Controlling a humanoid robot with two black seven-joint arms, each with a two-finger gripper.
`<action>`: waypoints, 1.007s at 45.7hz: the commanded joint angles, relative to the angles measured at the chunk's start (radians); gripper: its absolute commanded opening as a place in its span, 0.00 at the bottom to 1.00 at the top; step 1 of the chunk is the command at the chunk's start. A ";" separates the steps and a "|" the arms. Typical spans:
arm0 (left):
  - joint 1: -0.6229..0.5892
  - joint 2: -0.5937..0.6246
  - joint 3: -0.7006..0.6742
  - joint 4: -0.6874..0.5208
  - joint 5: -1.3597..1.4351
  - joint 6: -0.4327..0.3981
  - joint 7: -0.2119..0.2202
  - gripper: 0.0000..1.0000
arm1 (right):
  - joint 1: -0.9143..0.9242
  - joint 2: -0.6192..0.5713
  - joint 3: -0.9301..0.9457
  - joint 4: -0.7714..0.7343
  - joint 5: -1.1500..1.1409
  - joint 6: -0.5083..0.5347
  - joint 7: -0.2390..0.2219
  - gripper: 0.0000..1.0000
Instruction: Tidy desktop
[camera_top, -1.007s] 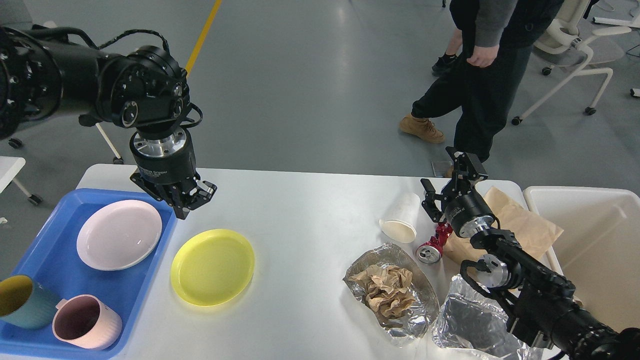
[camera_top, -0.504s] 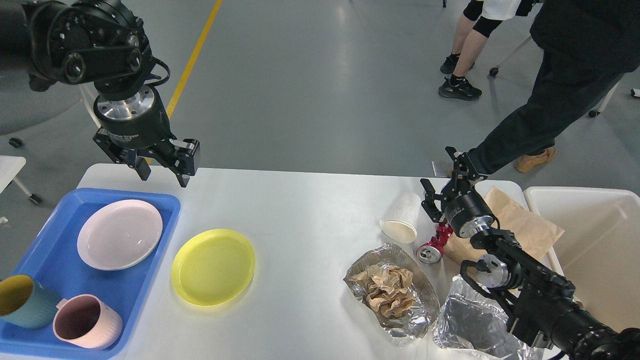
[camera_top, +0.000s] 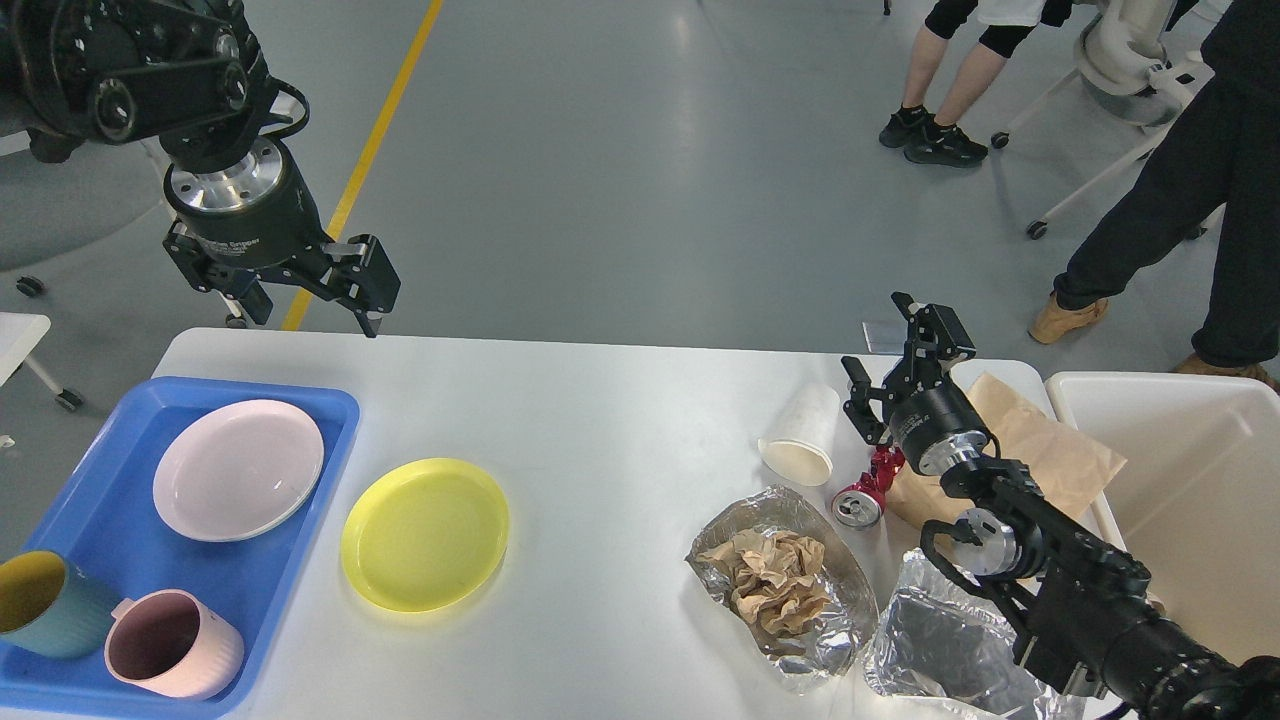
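The white desktop (camera_top: 610, 420) fills the lower view. A yellow plate (camera_top: 425, 533) lies on it left of middle. A blue tray (camera_top: 95, 500) at the left holds a pink plate (camera_top: 238, 469), a pink mug (camera_top: 172, 644) and a teal mug (camera_top: 45, 603). At the right lie a tipped white paper cup (camera_top: 803, 434), a crushed red can (camera_top: 866, 492), a foil tray with crumpled brown paper (camera_top: 780, 583), another foil sheet (camera_top: 950, 645) and a brown paper bag (camera_top: 1030, 450). My left gripper (camera_top: 310, 300) is open and empty, high above the table's far left edge. My right gripper (camera_top: 895, 350) is open, above the can and cup.
A cream-white bin (camera_top: 1180, 490) stands at the table's right end. People's legs (camera_top: 1150, 230) and office chairs (camera_top: 1120, 60) are on the grey floor beyond the table. A yellow floor line (camera_top: 370, 150) runs at the back left.
My left gripper has risen and moved back left, from just over the tray's far corner to above the table's far edge, and its fingers have spread. The right arm is still. The people have walked.
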 joint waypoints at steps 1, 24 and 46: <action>0.123 -0.047 -0.004 0.066 -0.002 0.000 -0.002 0.96 | 0.000 0.000 0.000 -0.001 0.000 0.000 -0.001 1.00; 0.447 -0.212 -0.050 0.135 -0.002 0.373 -0.008 0.96 | 0.000 0.000 0.000 0.001 0.000 0.000 0.001 1.00; 0.525 -0.289 -0.065 0.130 -0.002 0.343 -0.010 0.96 | 0.000 0.000 -0.001 0.001 0.000 0.000 -0.001 1.00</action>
